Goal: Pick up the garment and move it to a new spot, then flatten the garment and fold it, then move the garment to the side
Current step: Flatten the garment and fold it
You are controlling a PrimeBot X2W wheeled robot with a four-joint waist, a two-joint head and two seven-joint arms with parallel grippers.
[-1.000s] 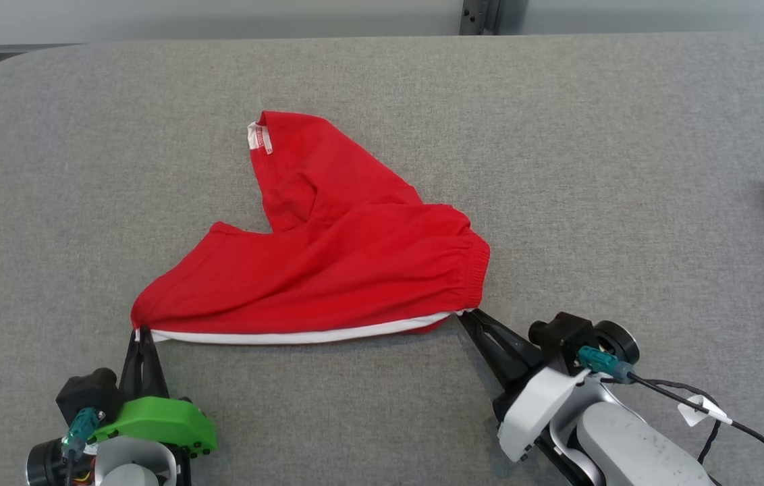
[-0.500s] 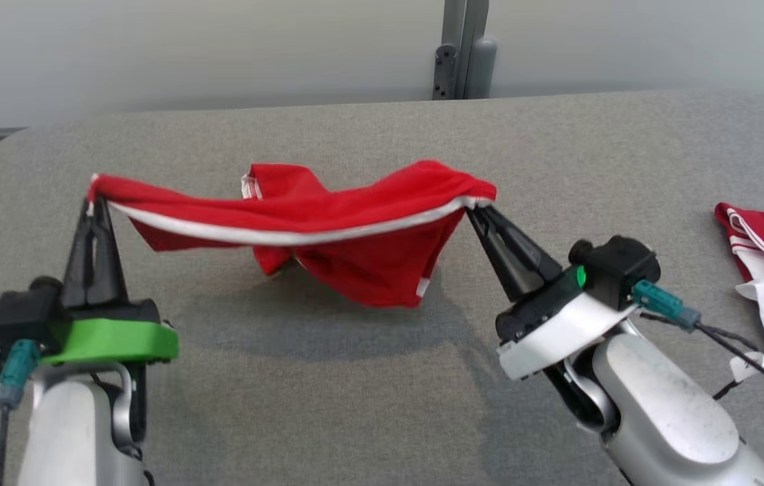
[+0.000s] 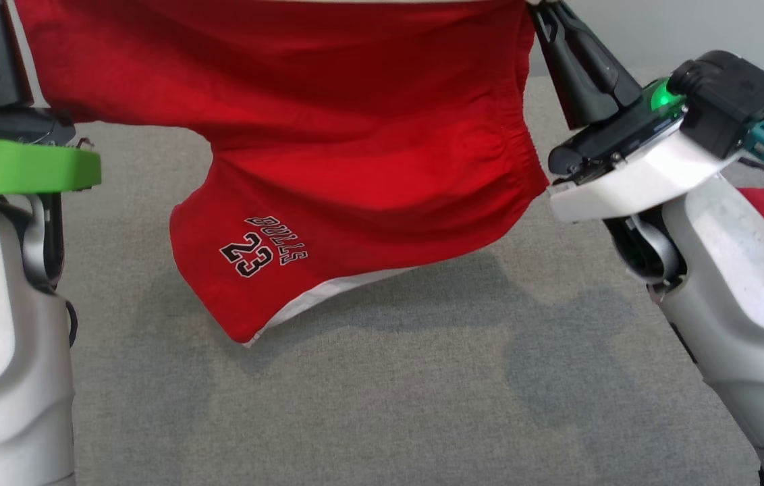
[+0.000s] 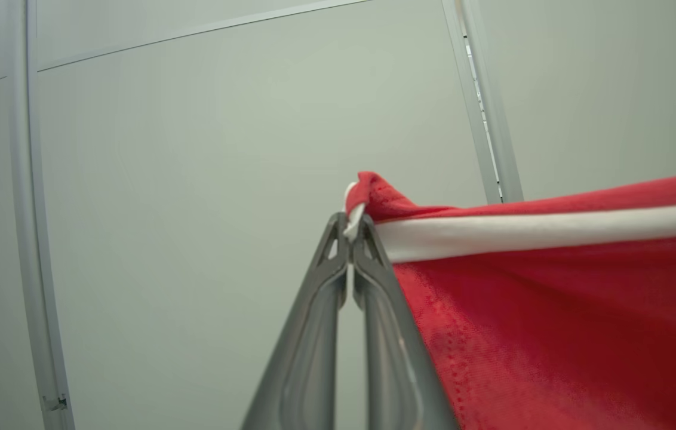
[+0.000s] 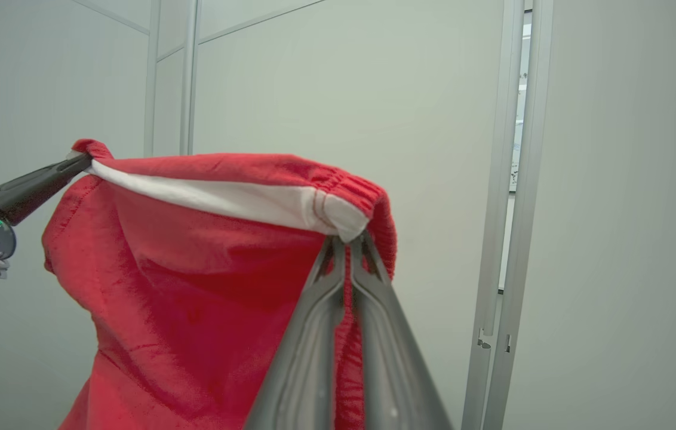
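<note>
Hanging above the table [image 3: 422, 405], the shorts [image 3: 355, 155] stretch sideways between left gripper [image 4: 350, 225] and right gripper [image 5: 347, 242], each clamped on one end of the white-striped edge.

The red basketball shorts [image 3: 355, 155] hung in the air above the grey table [image 3: 422, 378], seemingly clear of it, and cast a shadow on it. They were stretched wide from two upper corners along a white side stripe [image 4: 541, 230], with the gathered elastic waistband [image 5: 350, 179] at one end. One leg drooped lowest toward the table, bearing slanted lettering [image 3: 264, 246] reading "BULLS 23" above a white-edged hem.
</note>
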